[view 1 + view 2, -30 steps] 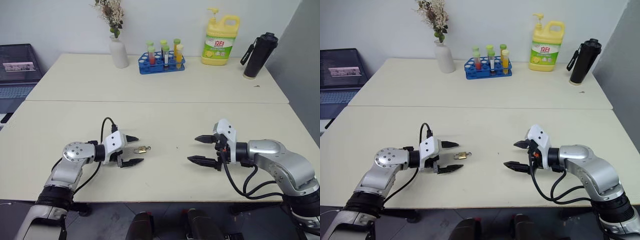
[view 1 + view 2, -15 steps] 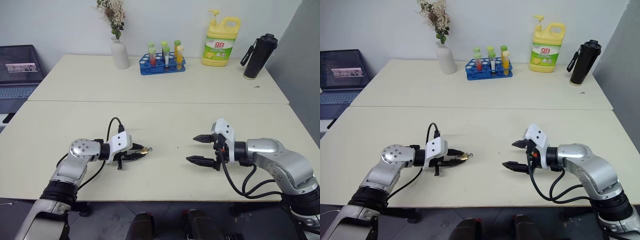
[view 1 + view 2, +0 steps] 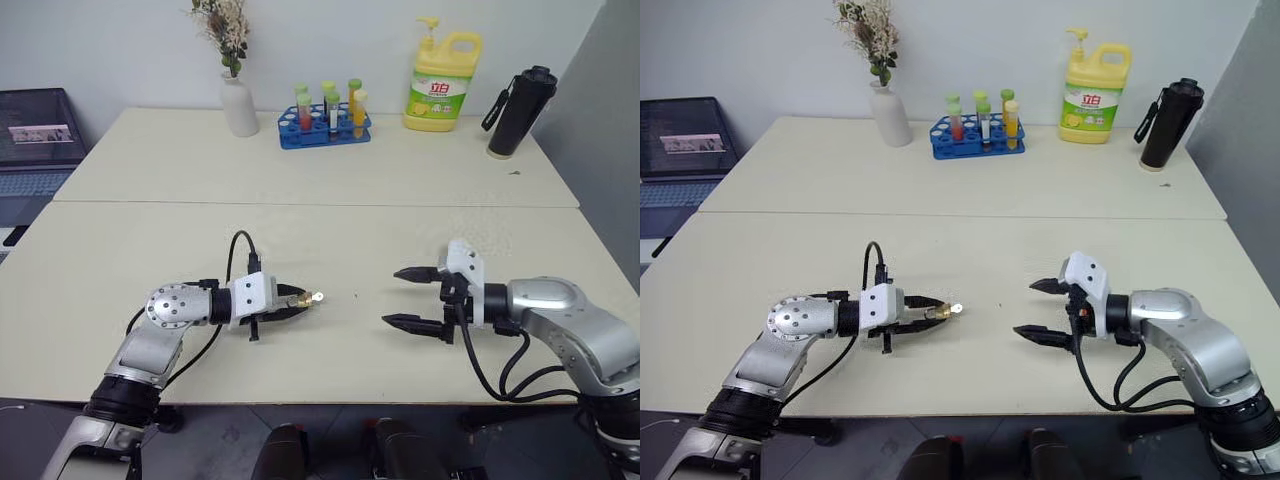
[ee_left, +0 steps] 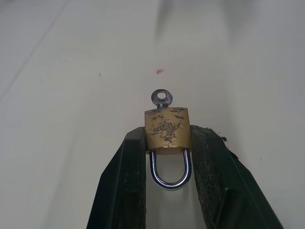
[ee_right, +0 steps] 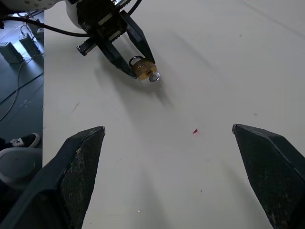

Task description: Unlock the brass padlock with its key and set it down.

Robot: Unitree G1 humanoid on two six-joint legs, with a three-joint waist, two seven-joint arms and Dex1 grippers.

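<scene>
While the left gripper (image 4: 167,143) clamps the brass padlock (image 4: 167,127), key (image 4: 161,98) at its twelve o'clock, the right gripper (image 3: 412,298) gapes empty.

My head stereo pair looks forward and down over the table (image 3: 330,230). Left wrist cam sits close on the brass padlock (image 4: 167,127); right wrist cam views it from farther across.

Two grippers (image 3: 300,304) (image 3: 408,298), one padlock (image 4: 167,130), one key (image 4: 161,98), one vase (image 3: 238,104), one tube rack (image 3: 323,128), one soap jug (image 3: 442,82), one flask (image 3: 518,110).
</scene>
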